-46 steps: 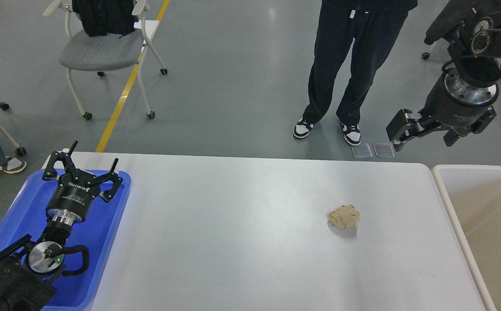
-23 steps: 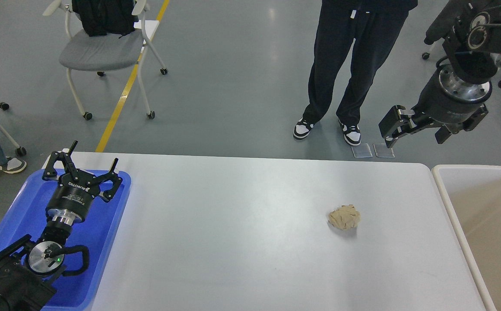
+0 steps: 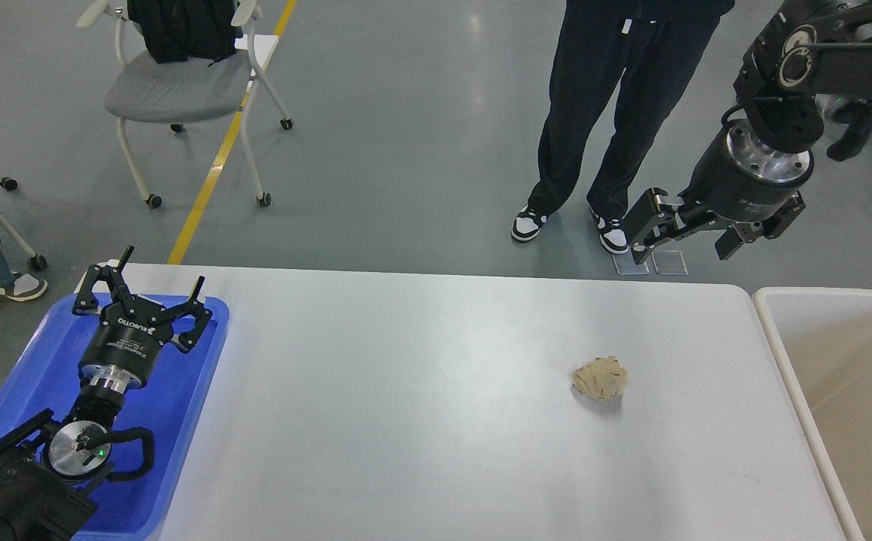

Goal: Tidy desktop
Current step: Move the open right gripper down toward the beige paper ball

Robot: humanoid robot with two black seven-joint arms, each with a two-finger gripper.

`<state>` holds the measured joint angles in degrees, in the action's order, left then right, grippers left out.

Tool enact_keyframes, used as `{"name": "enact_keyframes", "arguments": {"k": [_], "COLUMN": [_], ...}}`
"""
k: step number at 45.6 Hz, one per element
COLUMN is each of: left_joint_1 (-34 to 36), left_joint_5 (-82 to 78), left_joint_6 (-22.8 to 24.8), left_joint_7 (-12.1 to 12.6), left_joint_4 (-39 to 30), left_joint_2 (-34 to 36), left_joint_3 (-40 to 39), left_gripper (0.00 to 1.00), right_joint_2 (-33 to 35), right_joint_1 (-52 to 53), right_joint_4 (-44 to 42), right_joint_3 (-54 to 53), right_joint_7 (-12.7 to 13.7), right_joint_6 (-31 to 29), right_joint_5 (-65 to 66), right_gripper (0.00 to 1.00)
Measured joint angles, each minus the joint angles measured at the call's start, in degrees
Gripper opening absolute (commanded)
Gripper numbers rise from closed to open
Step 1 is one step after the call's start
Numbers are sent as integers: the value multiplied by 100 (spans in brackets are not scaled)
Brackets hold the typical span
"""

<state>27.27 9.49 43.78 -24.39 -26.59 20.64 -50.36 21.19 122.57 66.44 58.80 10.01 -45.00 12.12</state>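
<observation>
The desktop (image 3: 421, 421) is a large white-grey tabletop filling the lower view. A crumpled beige paper ball (image 3: 600, 378) lies on its right half. My right gripper (image 3: 688, 242) is open and empty; it hangs in the air beyond the table's far right edge, well above and behind the ball. My left gripper (image 3: 162, 270) is open and empty over the far end of a blue tray (image 3: 195, 376) at the table's left.
A cream-rimmed beige bin (image 3: 842, 391) stands against the table's right end. A person (image 3: 616, 113) stands on the floor just beyond the far edge, near my right gripper. A grey chair (image 3: 180, 90) is at the far left.
My right arm has swung left, carrying the open gripper from above the bin's far corner toward the person's feet. The left arm and the paper ball have not moved.
</observation>
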Motion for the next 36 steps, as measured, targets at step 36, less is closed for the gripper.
{"name": "enact_keyframes", "arguments": {"k": [36], "left_joint_1": [6], "left_joint_5": [0], "left_joint_6": [5], "left_joint_7": [12], "left_joint_4": [-5], "left_joint_2": [-6], "left_joint_3": [0], "left_gripper": [99], "right_joint_2": [16], "right_joint_1": [336], "right_joint_4": [28], "right_joint_3": [246], "right_joint_7": [1], "right_joint_6": [0], "right_joint_5": [-104], "right_gripper": [100]}}
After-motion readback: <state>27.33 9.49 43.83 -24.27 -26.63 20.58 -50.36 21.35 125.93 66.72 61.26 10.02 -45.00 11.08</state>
